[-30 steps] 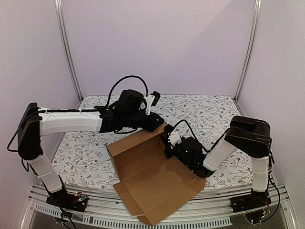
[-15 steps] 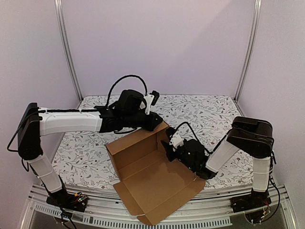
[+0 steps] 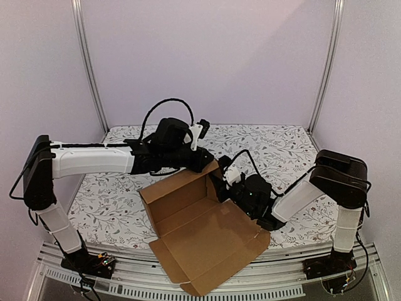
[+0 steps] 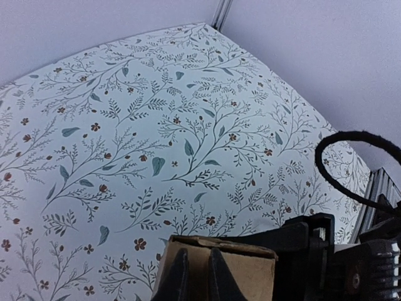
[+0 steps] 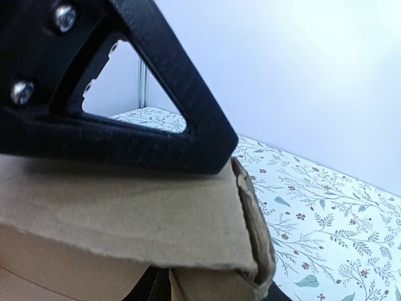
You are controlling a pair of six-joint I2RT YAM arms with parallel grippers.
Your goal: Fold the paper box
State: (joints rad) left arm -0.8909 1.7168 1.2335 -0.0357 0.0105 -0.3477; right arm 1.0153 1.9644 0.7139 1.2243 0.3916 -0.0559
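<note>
The paper box [image 3: 194, 232] is a brown cardboard sheet lying open on the floral cloth. Its back wall stands up and its front flaps reach the table's near edge. My left gripper [image 3: 211, 164] sits at the back wall's right top corner. In the left wrist view its fingers [image 4: 178, 276] lie close together against the cardboard [image 4: 250, 276], with its edge between them. My right gripper [image 3: 222, 183] is open around the raised right side flap. In the right wrist view the cardboard [image 5: 94, 207] lies under the left gripper.
The floral tablecloth [image 3: 282, 147] covers the table. Lilac walls and two metal posts [image 3: 91, 69] close in the back and sides. A metal rail [image 3: 125, 279] runs along the near edge. The right arm's black wrist [image 4: 326, 251] and a cable loop [image 4: 326, 182] stand close beside the left gripper.
My right gripper has moved up, and the right side flap now stands more upright. The left arm has not moved.
</note>
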